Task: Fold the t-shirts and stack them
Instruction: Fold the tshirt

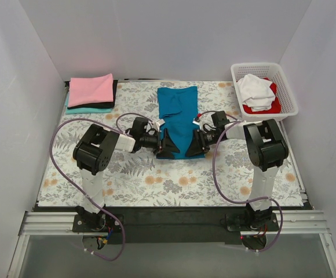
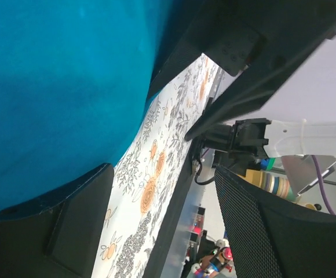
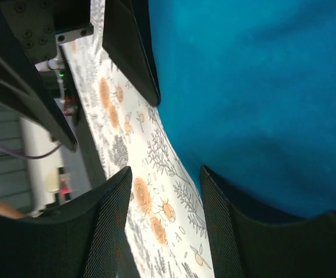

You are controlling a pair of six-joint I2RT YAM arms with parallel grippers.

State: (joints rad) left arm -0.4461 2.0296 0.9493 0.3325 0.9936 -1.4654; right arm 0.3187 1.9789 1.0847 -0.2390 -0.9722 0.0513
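Note:
A deep teal-blue t-shirt [image 1: 178, 116], folded into a long strip, lies flat in the middle of the floral cloth. My left gripper [image 1: 167, 148] and right gripper [image 1: 193, 145] are both low at its near end, one at each near corner, facing each other. Both are open. In the left wrist view the shirt [image 2: 58, 87] fills the upper left, and the left gripper [image 2: 156, 231] has only tablecloth between its fingers. In the right wrist view the shirt [image 3: 255, 87] fills the right, and the right gripper [image 3: 167, 226] is also empty. One finger [image 3: 260, 231] rests at the shirt's edge.
A folded stack sits at the back left: a pink shirt [image 1: 91, 89] on a black one [image 1: 106, 105] and an aqua one [image 1: 78, 110]. A white lattice basket [image 1: 286, 97] at the back right holds a white shirt [image 1: 256, 90] and a red shirt [image 1: 274, 106].

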